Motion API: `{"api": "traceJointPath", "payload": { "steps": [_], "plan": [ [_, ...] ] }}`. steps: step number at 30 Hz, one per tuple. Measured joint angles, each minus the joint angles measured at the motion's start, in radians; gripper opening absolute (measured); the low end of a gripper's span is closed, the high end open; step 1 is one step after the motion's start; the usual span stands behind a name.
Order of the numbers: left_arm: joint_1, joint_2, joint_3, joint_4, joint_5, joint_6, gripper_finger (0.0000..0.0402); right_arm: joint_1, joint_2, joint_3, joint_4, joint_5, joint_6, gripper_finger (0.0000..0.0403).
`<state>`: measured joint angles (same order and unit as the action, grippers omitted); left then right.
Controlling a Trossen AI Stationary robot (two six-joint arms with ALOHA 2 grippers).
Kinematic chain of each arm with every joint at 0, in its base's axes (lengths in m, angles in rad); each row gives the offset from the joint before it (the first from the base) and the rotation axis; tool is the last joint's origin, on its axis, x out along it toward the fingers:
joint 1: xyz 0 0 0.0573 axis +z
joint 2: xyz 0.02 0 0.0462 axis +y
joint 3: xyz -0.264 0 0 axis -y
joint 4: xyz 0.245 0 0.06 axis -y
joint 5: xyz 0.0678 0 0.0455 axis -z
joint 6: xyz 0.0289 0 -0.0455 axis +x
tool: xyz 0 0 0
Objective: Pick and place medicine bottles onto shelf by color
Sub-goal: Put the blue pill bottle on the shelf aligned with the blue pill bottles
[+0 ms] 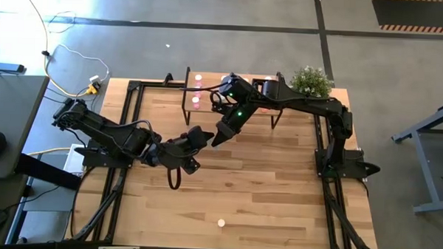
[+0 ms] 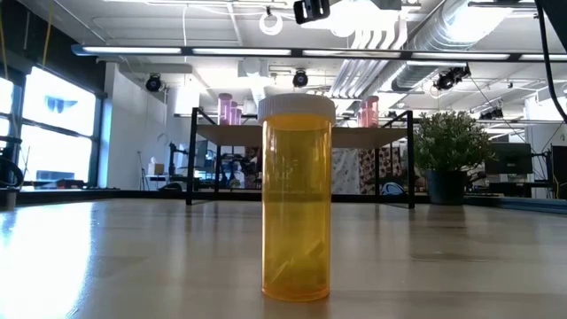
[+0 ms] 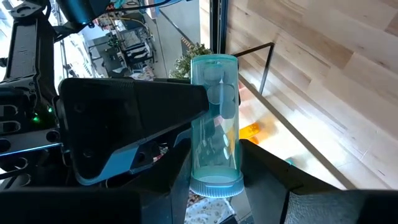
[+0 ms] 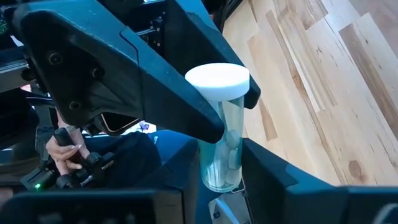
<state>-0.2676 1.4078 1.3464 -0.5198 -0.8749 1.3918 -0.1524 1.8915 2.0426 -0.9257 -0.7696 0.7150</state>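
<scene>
Orange bottle (image 2: 297, 197) alone near cam; plant (image 2: 450, 155) by shelf (image 2: 301, 135).

shelf (image 1: 230, 91) partly hidden by right arm, bottle colours there indistinct

The high camera is looking straight down on the plank-patterned wooden tabletop (image 1: 264, 185); the low camera is sitting at tabletop level, facing the room; both wrist cameras are closely sharing one pale-green, white-capped bottle (image 3: 216, 124).
</scene>
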Motion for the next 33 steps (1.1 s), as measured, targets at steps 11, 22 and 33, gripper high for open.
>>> {"api": "traceJointPath", "payload": {
  "steps": [11, 22, 33],
  "plan": [
    [0.0, 0.0, 0.0, -0.002, -0.002, -0.019, 0.0121, 0.0, 0.0, 0.0, 0.002, -0.001, 0.002, 0.009],
    [0.0, 0.0, 0.0, -0.003, -0.046, -0.079, 0.0183, -0.012, 0.0, 0.0, 0.002, 0.009, 0.0, 0.009],
    [-0.001, 0.0, 0.0, -0.007, -0.161, -0.189, 0.0187, -0.075, 0.0, 0.0, -0.041, 0.074, -0.063, 0.0089]
  ]
}}
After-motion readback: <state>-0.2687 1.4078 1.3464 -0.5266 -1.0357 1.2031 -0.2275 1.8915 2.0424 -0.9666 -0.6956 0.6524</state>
